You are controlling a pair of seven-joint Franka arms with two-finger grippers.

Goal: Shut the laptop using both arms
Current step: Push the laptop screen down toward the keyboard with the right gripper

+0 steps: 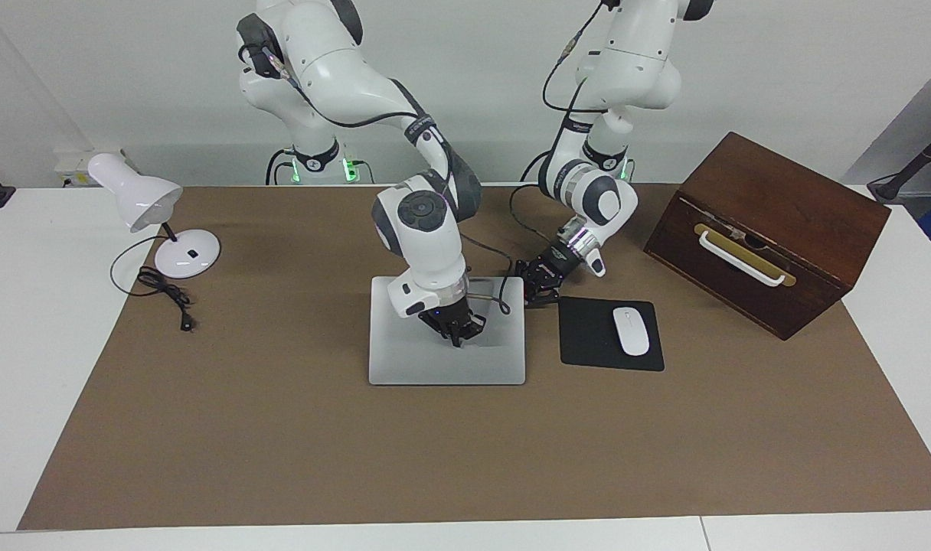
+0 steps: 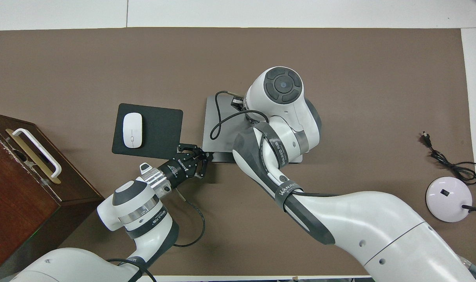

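Note:
The silver-grey laptop (image 1: 419,352) lies on the brown mat with its lid partly open; in the overhead view (image 2: 218,129) the right arm covers most of it. My right gripper (image 1: 458,335) points down with its tips on the lid, fingers together. It is hidden under its own wrist in the overhead view. My left gripper (image 1: 538,289) sits low at the laptop's corner nearest the robots, toward the left arm's end, fingers together at the edge; it also shows in the overhead view (image 2: 202,161).
A black mouse pad (image 1: 588,337) with a white mouse (image 1: 631,330) lies beside the laptop toward the left arm's end. A brown wooden box (image 1: 764,229) stands past it. A white desk lamp (image 1: 140,200) and its cord (image 1: 167,295) are toward the right arm's end.

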